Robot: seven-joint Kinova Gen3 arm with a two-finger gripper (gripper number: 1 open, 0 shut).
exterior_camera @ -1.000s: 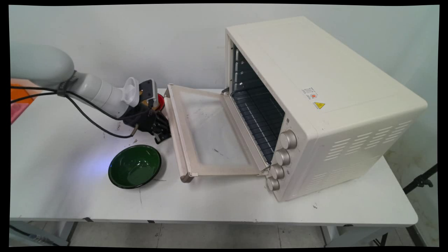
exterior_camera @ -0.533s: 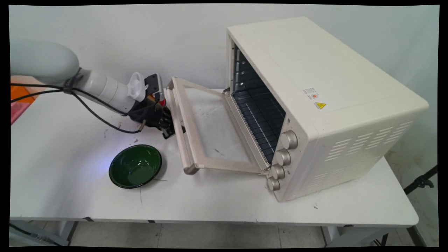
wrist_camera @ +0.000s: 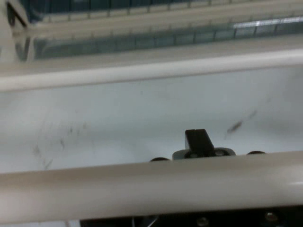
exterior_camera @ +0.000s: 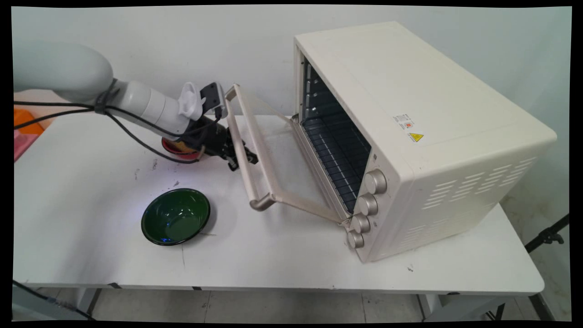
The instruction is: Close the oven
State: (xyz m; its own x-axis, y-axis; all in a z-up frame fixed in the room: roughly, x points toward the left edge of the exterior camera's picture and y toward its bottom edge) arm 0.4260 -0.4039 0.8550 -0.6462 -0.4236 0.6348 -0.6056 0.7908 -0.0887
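Note:
A cream toaster oven [exterior_camera: 410, 114] stands on the table's right half, its drop-down door [exterior_camera: 278, 155] partly raised at a slant. My gripper [exterior_camera: 246, 157] is shut with nothing in it and presses against the door's handle bar [exterior_camera: 256, 193] from the outer side, about halfway along it. In the hand view the handle bar [wrist_camera: 142, 189] crosses just in front of the gripper [wrist_camera: 198, 142], whose closed tip pokes past the bar toward the door's glass [wrist_camera: 118, 113]. Beyond the door's far frame lies the oven's wire rack [wrist_camera: 142, 40].
A dark green bowl [exterior_camera: 175, 216] sits on the table left of the door, near the front. A red dish [exterior_camera: 175, 146] lies partly hidden under my wrist. Orange and pink items [exterior_camera: 25, 125] sit at the far left edge. Several knobs [exterior_camera: 366, 205] line the oven's front.
The door has swung up from nearly flat to a steep slant, with my gripper moving up and right along with its handle. The red dish is now uncovered beneath the wrist.

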